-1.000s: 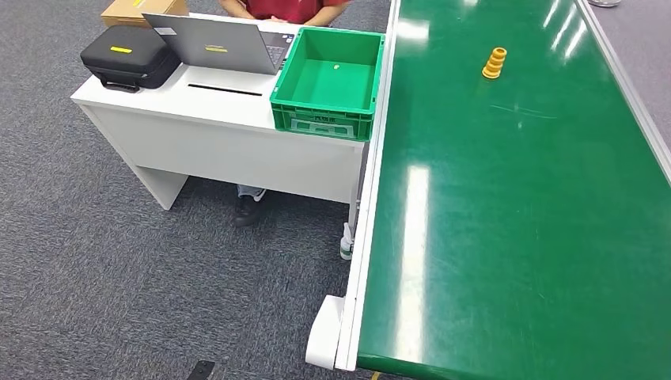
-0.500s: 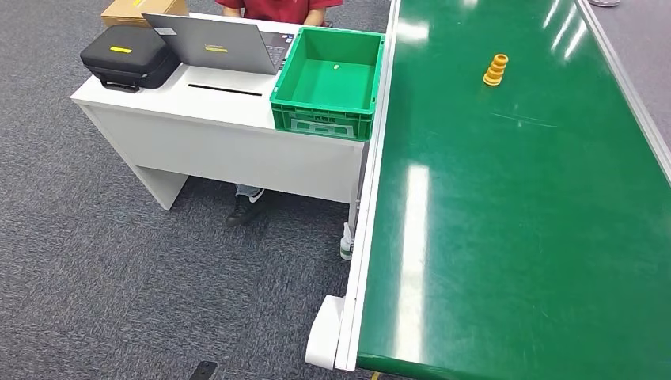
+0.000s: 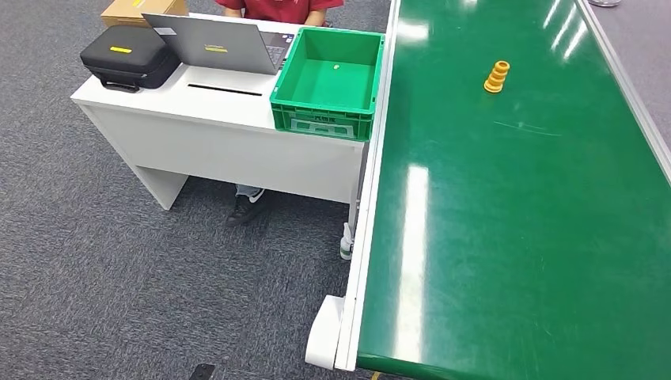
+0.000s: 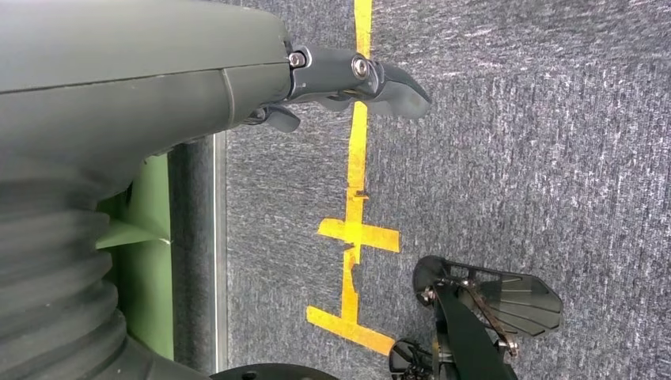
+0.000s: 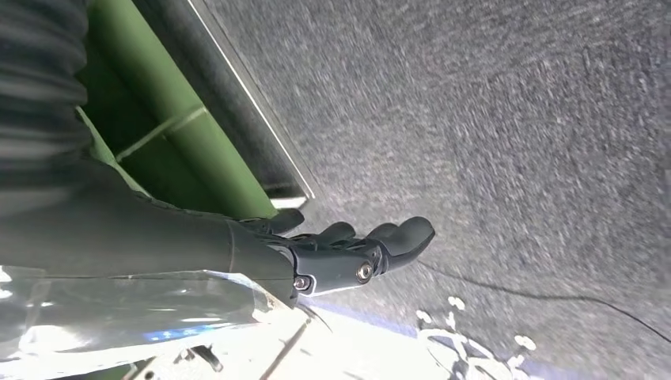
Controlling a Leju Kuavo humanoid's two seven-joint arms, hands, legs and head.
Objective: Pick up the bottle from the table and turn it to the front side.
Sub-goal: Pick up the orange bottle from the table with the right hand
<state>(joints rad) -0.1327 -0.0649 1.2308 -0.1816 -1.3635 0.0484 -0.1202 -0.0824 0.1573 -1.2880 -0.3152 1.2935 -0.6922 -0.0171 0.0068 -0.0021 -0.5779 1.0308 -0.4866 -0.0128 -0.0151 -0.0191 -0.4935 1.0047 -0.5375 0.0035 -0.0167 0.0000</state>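
A small yellow ribbed bottle (image 3: 496,77) stands on the green conveyor table (image 3: 514,237), far up its right half. My left hand (image 4: 348,79) hangs beside the table over grey carpet, fingers stretched out and holding nothing. In the right wrist view my right hand (image 5: 348,255) also hangs low by the table's green frame, fingers extended together and holding nothing. Both hands are far from the bottle.
A green crate (image 3: 328,75) sits on a white desk (image 3: 214,119) to the left of the table, beside a laptop (image 3: 217,43), a black case (image 3: 126,55) and a cardboard box (image 3: 130,9). A person in red (image 3: 273,6) sits behind the desk.
The yellow bottle has drifted a little nearer along the green belt. The person's foot under the desk has shifted slightly.
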